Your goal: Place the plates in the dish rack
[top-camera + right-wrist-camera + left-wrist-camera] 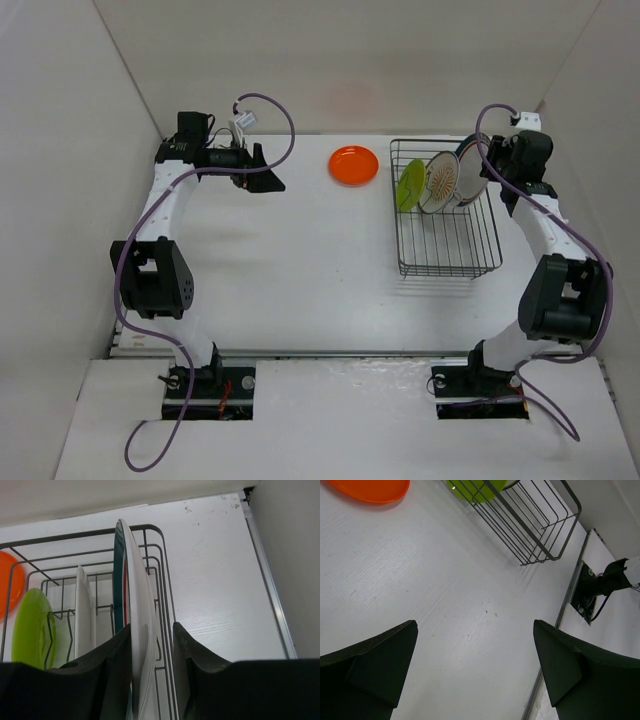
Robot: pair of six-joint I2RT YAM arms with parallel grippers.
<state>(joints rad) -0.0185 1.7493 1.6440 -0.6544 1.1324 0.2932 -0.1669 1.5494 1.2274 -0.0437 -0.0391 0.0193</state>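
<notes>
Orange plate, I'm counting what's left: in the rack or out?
Out. The orange plate lies flat on the table, left of the dish rack.

green (409,186), sunburst (440,181), banded plates (470,167) upright in black wire rack (450,255), orange plate (354,165) flat on table left of it

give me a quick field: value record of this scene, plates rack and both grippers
rack: black wire rack on the table's right side
plates in rack: three on edge: green plate, sunburst plate, banded plate
plates outside rack: orange plate, flat on the table left of the rack
right gripper: at the rack's far end, fingers either side of the banded plate's rim
left gripper: open, empty, over bare table
left to load: orange plate
</notes>
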